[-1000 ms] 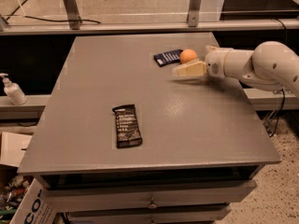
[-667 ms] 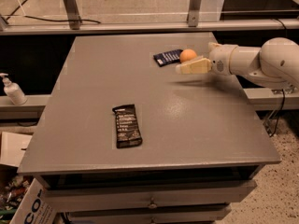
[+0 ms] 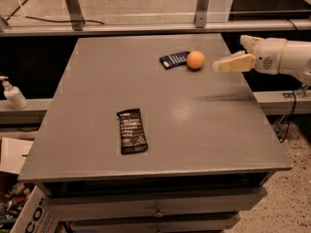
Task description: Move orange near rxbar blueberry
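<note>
- Far left, off the table: a white pump bottle (image 3: 13,93) stands upright on a low ledge, with a cardboard box (image 3: 30,211) down in the bottom corner.
- The grey table (image 3: 194,130) fills most of the view. A long black wrapper (image 3: 132,130) with white text lies flat on its front-left part, well apart from everything else.
- Toward the back, right of centre, there's the rxbar blueberry (image 3: 175,59), lying flat and slightly angled.
- The orange (image 3: 195,59) sits on the table right at the bar's right end. It's super close, though I can't tell if they actually touch.
- Right of that, the gripper (image 3: 229,52) hovers over the table's right edge, near the orange but clear of it. Its fingers (image 3: 235,63) are spread apart with nothing between them.
- The white arm (image 3: 286,57) runs off the right side.
</note>
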Robot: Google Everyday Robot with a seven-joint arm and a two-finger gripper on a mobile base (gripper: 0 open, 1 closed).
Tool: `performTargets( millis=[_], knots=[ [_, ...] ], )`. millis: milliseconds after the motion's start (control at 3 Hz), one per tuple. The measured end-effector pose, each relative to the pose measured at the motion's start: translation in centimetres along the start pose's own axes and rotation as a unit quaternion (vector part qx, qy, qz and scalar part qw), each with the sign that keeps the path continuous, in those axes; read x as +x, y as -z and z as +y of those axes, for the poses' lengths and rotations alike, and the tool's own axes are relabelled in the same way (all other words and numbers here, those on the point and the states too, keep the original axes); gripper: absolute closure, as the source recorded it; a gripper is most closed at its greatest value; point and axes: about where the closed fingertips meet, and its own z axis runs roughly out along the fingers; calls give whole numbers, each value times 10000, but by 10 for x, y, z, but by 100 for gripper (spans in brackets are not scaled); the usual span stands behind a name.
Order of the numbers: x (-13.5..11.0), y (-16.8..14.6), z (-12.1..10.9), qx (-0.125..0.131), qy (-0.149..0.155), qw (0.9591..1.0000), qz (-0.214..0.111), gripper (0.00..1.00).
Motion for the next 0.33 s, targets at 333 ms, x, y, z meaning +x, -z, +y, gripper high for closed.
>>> performTargets(
  millis=[333],
  knots=[
    [-2, -1, 7, -142, 21, 9999, 12, 0]
  ],
)
